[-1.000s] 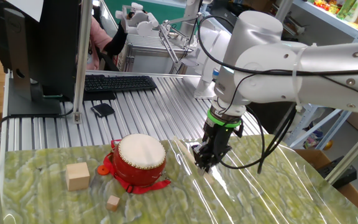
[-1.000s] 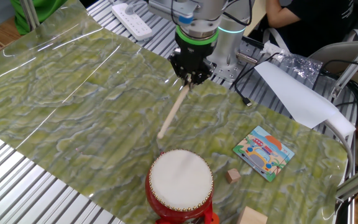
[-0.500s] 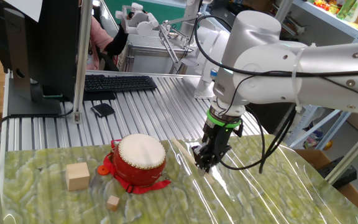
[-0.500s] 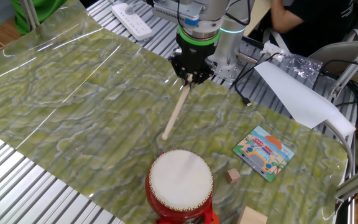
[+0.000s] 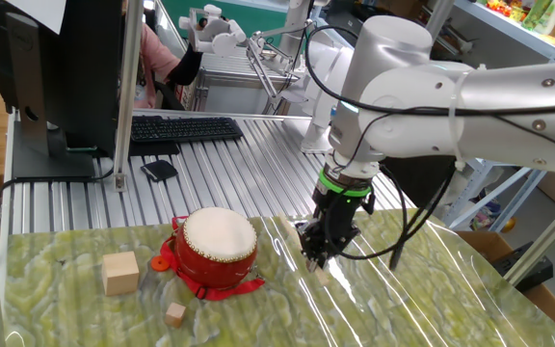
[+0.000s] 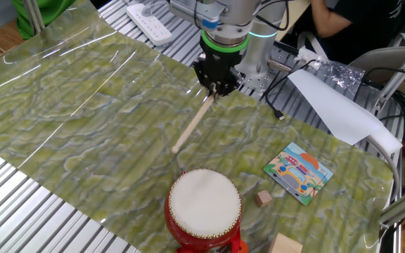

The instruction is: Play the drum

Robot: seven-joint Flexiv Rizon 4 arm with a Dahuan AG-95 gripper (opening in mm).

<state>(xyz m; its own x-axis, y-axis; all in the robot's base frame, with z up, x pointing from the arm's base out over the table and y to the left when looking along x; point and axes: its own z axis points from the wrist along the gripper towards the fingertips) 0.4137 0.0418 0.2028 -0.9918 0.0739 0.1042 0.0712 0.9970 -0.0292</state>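
Observation:
The drum (image 5: 218,246) is small, round and red with a cream head, and stands on the green marbled mat; it also shows at the bottom of the other fixed view (image 6: 204,206). My gripper (image 5: 313,256) hangs well above the mat to the drum's right, shut on one end of a thin wooden stick (image 6: 192,123). From the gripper (image 6: 214,88) the stick slants down toward the drum. Its free tip is held in the air well above the mat, a short way from the drum head and apart from it.
Two plain wooden cubes (image 5: 120,273) (image 5: 175,313) lie left of and in front of the drum. A picture card (image 6: 300,172) and a small cube (image 6: 262,199) lie beside it. A keyboard (image 5: 183,128), a power strip (image 6: 150,21) and a paper sheet (image 6: 336,105) sit off the mat.
The stick's free tip has swung slightly sideways while the gripper stayed in nearly the same place, still shut on the stick. The drum has not moved.

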